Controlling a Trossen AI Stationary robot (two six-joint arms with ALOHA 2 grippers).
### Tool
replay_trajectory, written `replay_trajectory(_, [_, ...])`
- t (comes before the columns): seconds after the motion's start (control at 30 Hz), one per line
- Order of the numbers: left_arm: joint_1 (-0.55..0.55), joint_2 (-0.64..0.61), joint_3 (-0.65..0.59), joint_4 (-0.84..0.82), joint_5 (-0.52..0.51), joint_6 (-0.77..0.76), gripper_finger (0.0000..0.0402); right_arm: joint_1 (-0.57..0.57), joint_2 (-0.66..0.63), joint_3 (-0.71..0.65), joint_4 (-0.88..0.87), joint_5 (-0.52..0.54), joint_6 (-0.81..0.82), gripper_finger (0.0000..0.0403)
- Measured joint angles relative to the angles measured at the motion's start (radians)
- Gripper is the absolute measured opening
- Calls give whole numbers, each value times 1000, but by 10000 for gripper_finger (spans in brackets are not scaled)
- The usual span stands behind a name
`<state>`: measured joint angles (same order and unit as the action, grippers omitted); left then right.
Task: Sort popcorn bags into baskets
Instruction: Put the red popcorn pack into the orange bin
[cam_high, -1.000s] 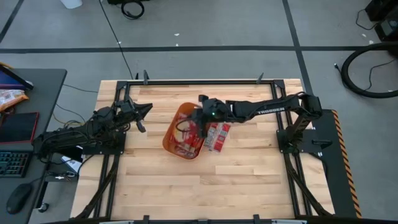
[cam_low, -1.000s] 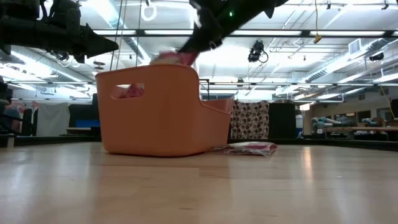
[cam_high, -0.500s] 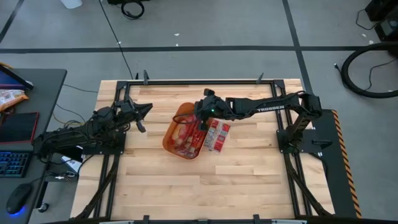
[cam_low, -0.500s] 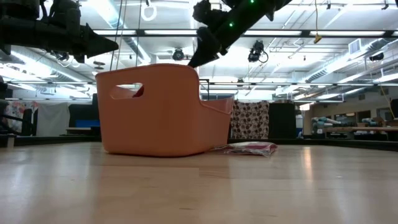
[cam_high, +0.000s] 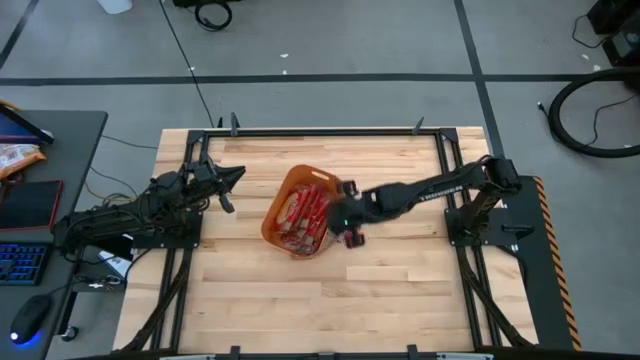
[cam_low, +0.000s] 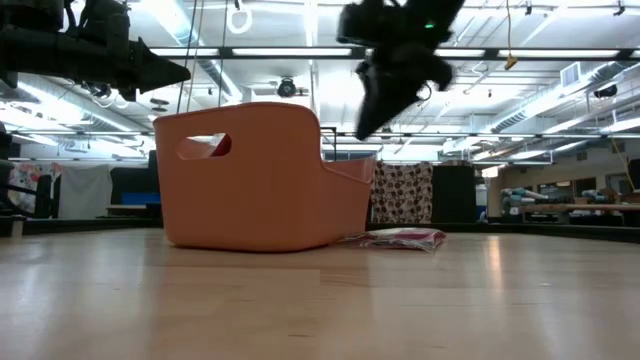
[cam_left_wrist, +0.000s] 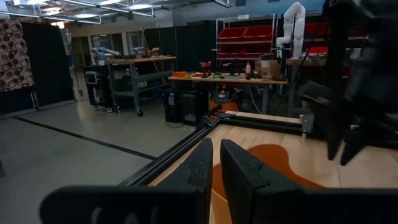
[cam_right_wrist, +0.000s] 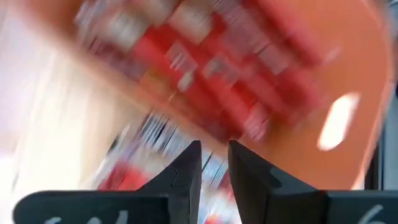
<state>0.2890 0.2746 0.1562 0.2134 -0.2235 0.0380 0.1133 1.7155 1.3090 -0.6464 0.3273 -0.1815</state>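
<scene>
The orange basket (cam_high: 270, 226) (cam_low: 260, 180) stands mid-table, with several red popcorn bags (cam_high: 303, 208) lying in it. More red-and-white bags (cam_low: 395, 238) lie flat on the table against its right side, mostly hidden under my right arm in the high view. My right gripper (cam_high: 345, 220) (cam_low: 365, 128) hovers above those bags, just outside the basket's rim, empty, with a narrow gap between its fingers (cam_right_wrist: 214, 149). My left gripper (cam_high: 235, 178) (cam_left_wrist: 216, 152) waits shut and empty, raised left of the basket.
Bare wooden table lies on the near side and to the right of the basket. A black metal frame edges the table. The right arm's base (cam_high: 490, 205) stands at the right edge. The left arm's body lies along the left edge.
A second ago my right gripper held a pink-red bag over the basket's rim. Half a second ago the bag was gone from its fingers and lay inside the basket. Since then the gripper has swung toward the table's right and near side, over the bags beside the basket.
</scene>
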Motion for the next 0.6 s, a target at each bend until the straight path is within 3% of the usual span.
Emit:
replay_trajectory(0.13, [0,0,0,0,0,0,36,48,19,-5,-170,22,107,84])
replay_trajectory(0.3, [0,0,0,-3,0,-5,36,75,14,-81,-264,-6,210,100])
replay_trajectory(0.43, [0,0,0,-2,0,-5,36,116,15,-157,-257,31,201,126])
replay_trajectory(0.6, [0,0,0,-2,0,0,36,180,16,-273,-96,176,35,145])
